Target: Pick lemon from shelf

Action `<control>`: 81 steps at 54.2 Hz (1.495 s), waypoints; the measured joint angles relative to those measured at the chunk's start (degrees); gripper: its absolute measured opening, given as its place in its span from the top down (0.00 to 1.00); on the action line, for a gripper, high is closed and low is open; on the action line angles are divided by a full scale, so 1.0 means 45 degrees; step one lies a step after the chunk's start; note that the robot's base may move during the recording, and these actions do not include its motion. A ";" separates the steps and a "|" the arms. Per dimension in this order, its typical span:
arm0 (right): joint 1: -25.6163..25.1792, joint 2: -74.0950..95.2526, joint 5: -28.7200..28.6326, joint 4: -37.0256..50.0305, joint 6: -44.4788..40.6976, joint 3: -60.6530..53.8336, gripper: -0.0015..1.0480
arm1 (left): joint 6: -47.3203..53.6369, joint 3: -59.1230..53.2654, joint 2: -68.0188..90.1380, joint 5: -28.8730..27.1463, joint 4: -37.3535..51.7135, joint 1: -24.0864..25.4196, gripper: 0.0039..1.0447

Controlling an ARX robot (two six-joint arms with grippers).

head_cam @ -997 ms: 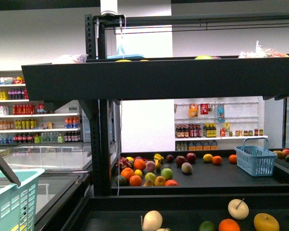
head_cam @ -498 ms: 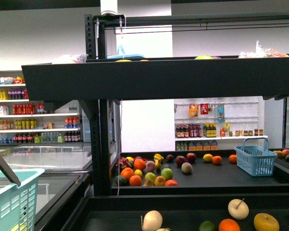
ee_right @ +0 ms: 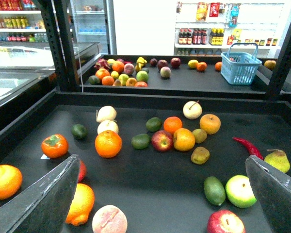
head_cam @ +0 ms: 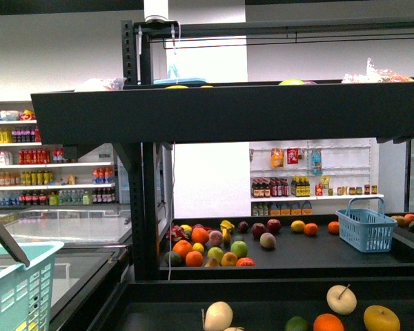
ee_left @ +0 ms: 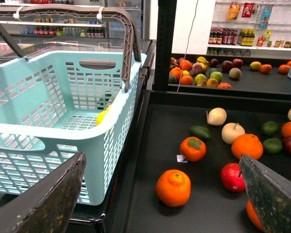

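The shelf (head_cam: 221,110) fills the front view, and its broad black upper tray blocks nearly everything lying on that level: only slivers of yellow and green fruit and some crinkled packaging peek over its rim. Neither arm shows in that view. The nearest tray is cut off at the picture's lower edge, so only pale apples, a green fruit, an orange and a yellow fruit poke in. On the far tray a heap of mixed fruit (head_cam: 210,247) sits toward its left end, too small to sort one kind from another, and a blue basket (head_cam: 366,226) stands near its right end. The lemon? Hard to call: from the right wrist a yellow-orange elongated fruit (ee_right: 80,204) lies at the near left corner of the front tray, partly covered by a finger, and it may be the lemon, though the colour runs close to orange. The right gripper (ee_right: 165,194) hangs over that tray with its two dark fingers spread wide, nothing between them. The left gripper (ee_left: 165,194) is likewise spread wide and empty, above the left edge of the tray, beside a light teal basket (ee_left: 48,126) with something yellow inside, seen through the mesh and the open top. A stemmed orange (ee_left: 173,187) lies under the gap.
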 joint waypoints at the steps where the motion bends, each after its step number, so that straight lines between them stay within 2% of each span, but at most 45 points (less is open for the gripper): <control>1: 0.0000 0.0000 0.0000 0.0000 0.0000 0.0000 0.02 | 0.0000 0.0000 0.0000 0.0000 0.0000 0.0000 0.07; 81: 0.0000 0.0000 0.0000 0.0000 0.0005 0.0000 0.02 | 0.0000 0.0000 0.0000 0.0000 0.0000 0.0000 0.07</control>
